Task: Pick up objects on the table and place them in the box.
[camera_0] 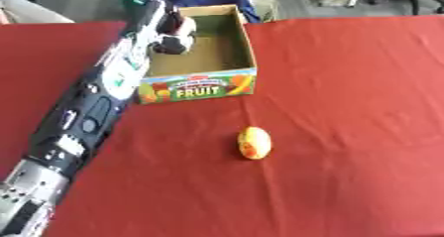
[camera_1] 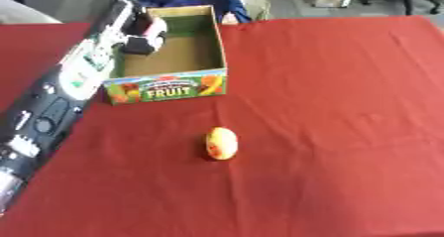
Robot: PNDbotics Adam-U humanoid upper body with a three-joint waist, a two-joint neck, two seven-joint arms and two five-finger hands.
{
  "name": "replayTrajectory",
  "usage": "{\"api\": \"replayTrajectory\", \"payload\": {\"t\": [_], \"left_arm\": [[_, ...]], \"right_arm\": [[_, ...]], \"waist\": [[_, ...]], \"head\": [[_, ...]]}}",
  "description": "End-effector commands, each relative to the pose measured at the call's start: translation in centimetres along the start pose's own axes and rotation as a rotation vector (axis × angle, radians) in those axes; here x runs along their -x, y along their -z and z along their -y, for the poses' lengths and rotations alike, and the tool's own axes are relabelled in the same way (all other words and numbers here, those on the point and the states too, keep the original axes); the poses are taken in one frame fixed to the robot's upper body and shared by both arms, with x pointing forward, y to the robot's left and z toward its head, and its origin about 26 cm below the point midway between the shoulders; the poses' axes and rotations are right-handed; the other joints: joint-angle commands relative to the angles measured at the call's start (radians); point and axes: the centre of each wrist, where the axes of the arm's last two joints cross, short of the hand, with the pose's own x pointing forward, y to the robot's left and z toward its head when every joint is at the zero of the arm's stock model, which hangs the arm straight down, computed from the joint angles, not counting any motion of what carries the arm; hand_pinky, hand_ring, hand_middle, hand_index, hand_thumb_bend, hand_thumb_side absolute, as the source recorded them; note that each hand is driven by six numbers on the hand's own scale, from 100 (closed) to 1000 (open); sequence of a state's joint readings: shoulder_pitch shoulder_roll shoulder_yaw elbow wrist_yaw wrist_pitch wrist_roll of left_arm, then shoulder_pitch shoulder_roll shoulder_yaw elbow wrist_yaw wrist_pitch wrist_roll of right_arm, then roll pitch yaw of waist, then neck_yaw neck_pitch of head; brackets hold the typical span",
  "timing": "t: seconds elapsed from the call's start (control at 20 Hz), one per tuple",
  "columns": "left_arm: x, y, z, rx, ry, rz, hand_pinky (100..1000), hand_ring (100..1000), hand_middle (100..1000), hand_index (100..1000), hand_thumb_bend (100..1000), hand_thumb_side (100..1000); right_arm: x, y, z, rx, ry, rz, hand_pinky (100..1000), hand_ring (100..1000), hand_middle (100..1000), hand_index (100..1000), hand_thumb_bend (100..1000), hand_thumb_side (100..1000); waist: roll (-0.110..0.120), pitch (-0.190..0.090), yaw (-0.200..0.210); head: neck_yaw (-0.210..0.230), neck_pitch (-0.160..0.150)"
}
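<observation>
The left robot hand (camera_0: 173, 35), fingers curled on a pale pink ball, hangs over the box (camera_0: 227, 80) at 11 o'clock; withdrawing, it could snag the wall, while the fruit (camera_0: 253, 143) waits mid-worktop (camera_0: 364, 132).

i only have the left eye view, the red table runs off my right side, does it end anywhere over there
observer: Yes. In the right eye view the table ends at a far right corner near the top right of the picture, with grey floor beyond it.
operator: ok, and on my feed the arm seems to sit right against the front left corner of the box, is it touching
observer: It looks apart. The right eye view shows a thin strip of red cloth between the arm and that corner of the box. The left robot hand is up over the box's left rim.
</observation>
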State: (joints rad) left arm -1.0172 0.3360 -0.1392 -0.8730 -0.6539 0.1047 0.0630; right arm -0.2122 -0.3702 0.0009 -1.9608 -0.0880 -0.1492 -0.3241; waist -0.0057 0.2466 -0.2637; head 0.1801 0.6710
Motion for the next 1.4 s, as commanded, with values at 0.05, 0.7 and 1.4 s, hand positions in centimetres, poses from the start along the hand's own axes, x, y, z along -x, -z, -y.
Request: {"api": "replayTrajectory", "payload": {"t": [0.05, 0.7, 1.4], "left_arm": [[-0.5, 0.7, -0.8, -0.015, 0.039, 0.008, 488, 524, 521, 648, 661, 100], [-2.1, -0.8, -5.4, -0.092, -0.021, 0.136, 685, 760, 770, 768, 1000, 442], [-1.2, -12.6, -10.6, -0.224, -0.481, 0.294, 544, 624, 647, 703, 921, 330]], "right_arm": [[-0.5, 0.5, 0.0, -0.013, 0.011, 0.024, 605, 706, 636, 796, 100, 355], [-0.3, 0.8, 0.6, -0.038, -0.029, 0.019, 610, 713, 642, 810, 100, 361], [-0.4, 5.5, -0.1, -0.596, -0.224, 0.106, 639, 749, 675, 847, 315, 260]], "waist": [[0.000, -0.014, -0.005], [0.009, -0.034, 0.018], [0.013, -0.061, 0.089]], "head": [[0.011, -0.015], [-0.017, -0.007], [-0.078, 0.011]]}}
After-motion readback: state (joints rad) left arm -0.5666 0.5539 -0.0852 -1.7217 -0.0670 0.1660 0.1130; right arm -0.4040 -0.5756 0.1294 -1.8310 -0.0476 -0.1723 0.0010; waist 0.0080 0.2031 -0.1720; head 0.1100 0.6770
